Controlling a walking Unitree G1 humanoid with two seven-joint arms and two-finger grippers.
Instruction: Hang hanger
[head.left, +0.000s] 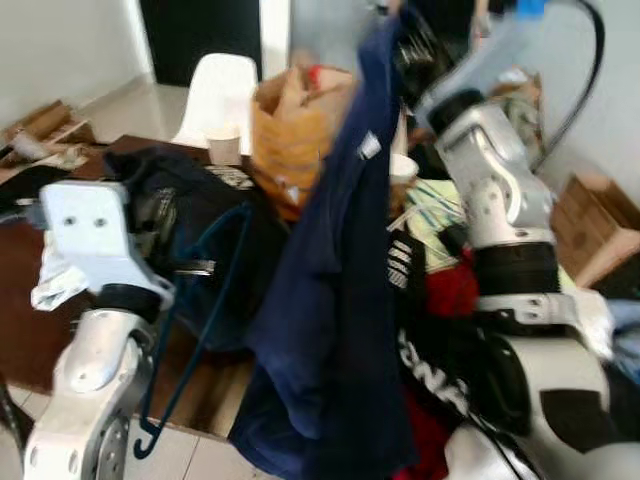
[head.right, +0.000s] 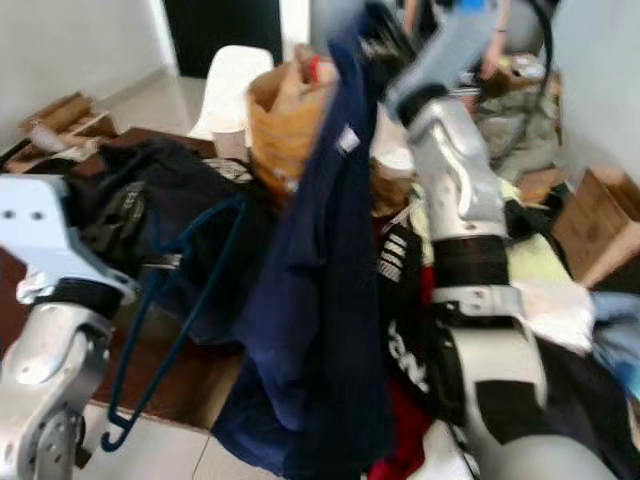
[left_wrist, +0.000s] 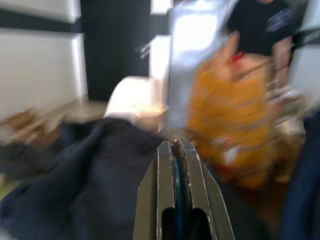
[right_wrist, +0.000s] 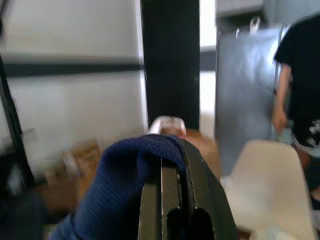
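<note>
Daylit room, bright at the far doorway; every view is motion-blurred, the left wrist view worst, with washed-out highlights on white walls

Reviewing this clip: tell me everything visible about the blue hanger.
The blue hanger is a thin teal-blue frame, plastic or coated wire by its look. It hangs tilted, one shoulder end lowest, near the pale floor at the edge of the dark table. The left pincer is shut on its upper part, a thin blue strip showing between the fingers. Behind it lies dark clothing. The navy garment hangs beside it.
</note>
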